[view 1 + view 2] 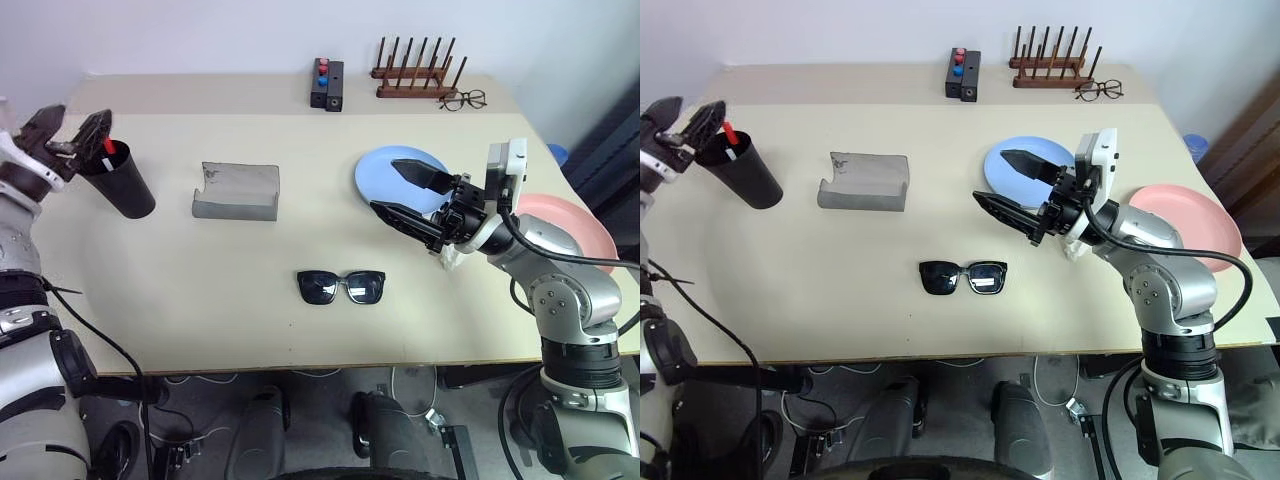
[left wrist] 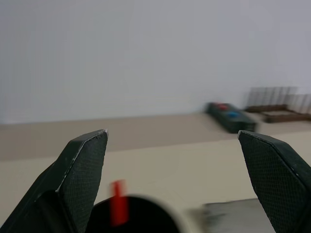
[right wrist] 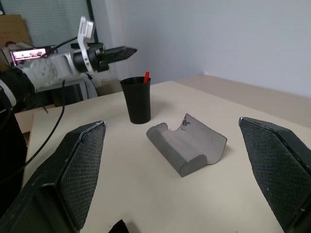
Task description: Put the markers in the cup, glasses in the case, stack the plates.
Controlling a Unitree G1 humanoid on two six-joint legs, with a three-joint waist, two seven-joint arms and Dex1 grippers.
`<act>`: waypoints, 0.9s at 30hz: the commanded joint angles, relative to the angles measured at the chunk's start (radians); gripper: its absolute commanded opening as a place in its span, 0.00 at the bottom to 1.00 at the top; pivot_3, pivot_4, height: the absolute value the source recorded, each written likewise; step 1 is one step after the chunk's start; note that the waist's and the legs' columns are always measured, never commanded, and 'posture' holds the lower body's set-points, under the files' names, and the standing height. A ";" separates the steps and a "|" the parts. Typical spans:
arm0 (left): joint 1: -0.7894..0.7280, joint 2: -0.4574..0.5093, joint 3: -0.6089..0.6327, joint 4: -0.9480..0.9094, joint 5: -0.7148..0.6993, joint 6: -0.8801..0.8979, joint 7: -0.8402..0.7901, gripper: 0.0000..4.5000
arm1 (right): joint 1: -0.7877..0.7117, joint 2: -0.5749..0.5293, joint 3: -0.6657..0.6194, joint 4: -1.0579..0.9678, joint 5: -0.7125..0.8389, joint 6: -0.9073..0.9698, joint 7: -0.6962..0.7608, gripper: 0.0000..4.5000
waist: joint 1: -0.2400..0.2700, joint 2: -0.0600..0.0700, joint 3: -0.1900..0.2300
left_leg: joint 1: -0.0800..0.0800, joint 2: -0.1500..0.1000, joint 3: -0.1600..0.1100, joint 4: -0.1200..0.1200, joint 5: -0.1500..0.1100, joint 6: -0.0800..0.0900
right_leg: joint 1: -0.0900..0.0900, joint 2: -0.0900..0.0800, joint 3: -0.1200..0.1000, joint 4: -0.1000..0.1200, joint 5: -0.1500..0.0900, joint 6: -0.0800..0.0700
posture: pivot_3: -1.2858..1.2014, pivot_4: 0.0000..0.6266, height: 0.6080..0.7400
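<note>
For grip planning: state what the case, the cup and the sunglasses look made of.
Case: grey felt-like fabric, matte, soft curled edges. Cup: probably plastic, dark, smooth, plain. Sunglasses: likely glossy black plastic frame, with dark reflective lenses.

Red-capped marker upright in dark cup; sunglasses beside open case.

Right arm: silver-grey rounded metal segments joined by black collars, with a black cable looped along its outside. Right gripper: two black tapered fingers with cross-hatched inner pads, and a white bracket mounted above the wrist. Left gripper: matching black fingers on a silver-grey, black-banded forearm with a thin black cable trailing below.
</note>
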 commanded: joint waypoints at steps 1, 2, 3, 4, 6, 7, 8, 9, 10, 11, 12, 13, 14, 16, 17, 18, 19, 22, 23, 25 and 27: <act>-0.039 0.018 -0.097 -0.160 -0.060 0.162 -0.149 0.99 | -0.015 -0.020 -0.010 -0.016 -0.006 -0.018 0.018 1.00 | -0.001 0.000 0.000 | 0.000 0.000 0.000 0.000 0.000 0.000 | 0.000 0.000 0.000 0.000 0.000 0.000 | 0.52 0.24 1.00; -0.051 0.024 -0.141 -0.166 -0.045 0.184 -0.193 0.99 | -0.009 -0.030 -0.009 -0.013 -0.014 -0.022 0.031 1.00 | -0.001 0.000 0.000 | 0.000 0.000 0.000 0.000 0.000 0.000 | 0.000 0.000 0.000 0.000 0.000 0.000 | 0.52 0.24 1.00; -0.064 0.028 -0.178 -0.163 -0.024 0.192 -0.229 0.99 | -0.003 -0.041 -0.008 -0.009 -0.024 -0.025 0.042 1.00 | -0.002 0.000 0.000 | 0.000 0.000 0.000 0.000 0.000 0.000 | 0.000 0.000 0.000 0.000 -0.001 -0.001 | 0.52 0.24 1.00; -0.083 0.032 -0.224 -0.144 0.007 0.190 -0.268 0.99 | 0.003 -0.054 -0.009 -0.001 -0.040 -0.036 0.055 1.00 | -0.002 0.000 0.000 | 0.000 0.000 0.000 0.000 0.000 0.000 | 0.000 0.000 0.000 0.000 -0.001 -0.002 | 0.52 0.24 1.00; -0.125 0.035 -0.301 -0.083 0.066 0.166 -0.338 0.99 | 0.011 -0.078 -0.019 0.012 -0.047 -0.038 0.074 1.00 | -0.002 0.000 0.000 | 0.001 0.000 0.000 0.000 0.000 0.000 | 0.000 0.000 0.000 0.000 -0.001 -0.002 | 0.52 0.24 1.00; -0.151 0.034 -0.351 -0.040 0.112 0.145 -0.370 0.99 | 0.017 -0.091 -0.024 0.017 -0.053 -0.043 0.082 1.00 | -0.003 0.000 0.000 | 0.000 0.000 0.000 0.000 0.000 0.000 | 0.000 0.000 0.000 0.000 -0.001 -0.002 | 0.52 0.24 1.00; -0.173 0.034 -0.394 -0.002 0.152 0.123 -0.402 0.99 | 0.023 -0.102 -0.026 0.019 -0.059 -0.045 0.086 1.00 | -0.003 0.000 0.000 | 0.000 0.000 0.000 0.000 0.000 0.000 | 0.000 0.000 0.000 0.000 -0.001 -0.002 | 0.52 0.24 1.00; -0.191 0.033 -0.423 0.031 0.180 0.104 -0.427 0.99 | 0.026 -0.108 -0.026 0.021 -0.064 -0.047 0.088 1.00 | -0.003 0.000 0.000 | 0.000 0.000 0.000 0.000 0.000 0.000 | 0.000 0.000 0.000 0.000 -0.001 -0.002 | 0.52 0.24 1.00; -0.213 0.027 -0.445 0.070 0.204 0.083 -0.447 0.99 | 0.032 -0.115 -0.026 0.023 -0.074 -0.055 0.089 1.00 | -0.004 0.001 0.000 | 0.000 0.000 0.000 0.000 0.000 0.000 | 0.000 0.000 0.000 0.000 -0.002 -0.002 | 0.52 0.24 1.00; -0.245 0.010 -0.473 0.131 0.242 0.043 -0.453 0.99 | 0.044 -0.122 -0.034 0.023 -0.079 -0.057 0.086 1.00 | -0.004 0.001 0.000 | 0.000 0.000 0.000 -0.001 0.000 0.000 | 0.000 0.000 0.000 0.000 -0.002 -0.002 | 0.52 0.24 1.00; -0.276 -0.008 -0.503 0.194 0.287 -0.004 -0.448 0.99 | 0.058 -0.128 -0.044 0.018 -0.081 -0.059 0.082 1.00 | -0.002 0.000 0.000 | 0.000 0.000 0.000 -0.001 0.000 0.000 | -0.001 0.000 0.000 0.000 -0.002 -0.003 | 0.52 0.24 1.00; -0.303 -0.026 -0.533 0.257 0.332 -0.045 -0.439 0.99 | 0.073 -0.132 -0.055 0.007 -0.080 -0.058 0.072 1.00 | -0.001 0.000 0.000 | 0.000 0.000 0.000 -0.001 0.000 0.000 | -0.001 0.000 0.000 0.000 -0.002 -0.002 | 0.52 0.24 1.00; -0.323 -0.038 -0.551 0.307 0.364 -0.076 -0.435 0.99 | 0.081 -0.133 -0.062 -0.002 -0.079 -0.056 0.065 1.00 | 0.002 0.000 0.000 | 0.000 0.000 0.000 0.000 0.000 0.000 | -0.001 0.000 0.000 0.000 -0.002 -0.002 | 0.52 0.24 1.00; -0.354 -0.058 -0.565 0.386 0.407 -0.131 -0.416 0.99 | 0.095 -0.132 -0.069 -0.020 -0.076 -0.052 0.051 1.00 | 0.000 0.000 0.000 | -0.001 0.000 0.000 0.000 0.000 0.000 | -0.001 0.000 0.000 -0.001 -0.002 -0.002 | 0.52 0.24 1.00; -0.366 -0.072 -0.576 0.424 0.434 -0.162 -0.397 0.99 | 0.107 -0.134 -0.075 -0.032 -0.074 -0.050 0.045 1.00 | 0.000 0.000 0.000 | -0.001 0.000 0.000 0.000 0.000 0.000 | -0.001 0.000 0.000 -0.001 -0.002 -0.002 | 0.52 0.24 1.00; -0.376 -0.091 -0.585 0.461 0.457 -0.182 -0.377 0.99 | 0.120 -0.134 -0.082 -0.044 -0.072 -0.048 0.036 1.00 | 0.000 0.000 0.000 | -0.001 0.000 0.000 0.000 0.000 0.000 | -0.001 0.000 0.000 -0.001 -0.002 -0.002 | 0.52 0.24 1.00; -0.384 -0.104 -0.590 0.490 0.475 -0.197 -0.364 0.99 | 0.129 -0.135 -0.086 -0.052 -0.070 -0.046 0.029 1.00 | 0.000 0.000 0.000 | -0.001 0.000 0.000 0.000 0.000 0.000 | -0.001 0.000 0.000 -0.001 -0.002 -0.002 | 0.52 0.24 1.00; -0.396 -0.146 -0.586 0.548 0.498 -0.221 -0.362 0.99 | 0.139 -0.135 -0.089 -0.065 -0.071 -0.047 0.014 1.00 | 0.000 0.000 0.000 | -0.002 0.000 0.000 0.000 0.000 0.000 | -0.001 0.000 0.000 -0.001 -0.002 -0.002 | 0.52 0.24 1.00; -0.393 -0.165 -0.585 0.564 0.506 -0.230 -0.359 0.99 | 0.139 -0.135 -0.089 -0.067 -0.072 -0.048 0.011 1.00 | 0.000 0.000 0.001 | -0.002 0.000 0.000 0.000 0.000 0.000 | -0.001 0.000 0.000 -0.001 -0.002 -0.002 | 0.52 0.24 1.00; -0.388 -0.188 -0.587 0.588 0.527 -0.245 -0.340 0.99 | 0.140 -0.135 -0.089 -0.069 -0.073 -0.050 0.004 1.00 | 0.000 0.000 0.000 | -0.001 0.000 0.000 0.000 0.000 0.000 | -0.001 0.000 0.000 -0.001 -0.002 -0.002 | 0.52 0.24 1.00; -0.386 -0.205 -0.582 0.608 0.538 -0.239 -0.323 0.99 | 0.139 -0.136 -0.089 -0.068 -0.075 -0.053 0.000 1.00 | 0.000 0.000 0.001 | -0.002 0.000 0.000 0.000 0.000 0.000 | -0.001 0.000 0.000 -0.001 -0.002 -0.002 | 0.52 0.24 1.00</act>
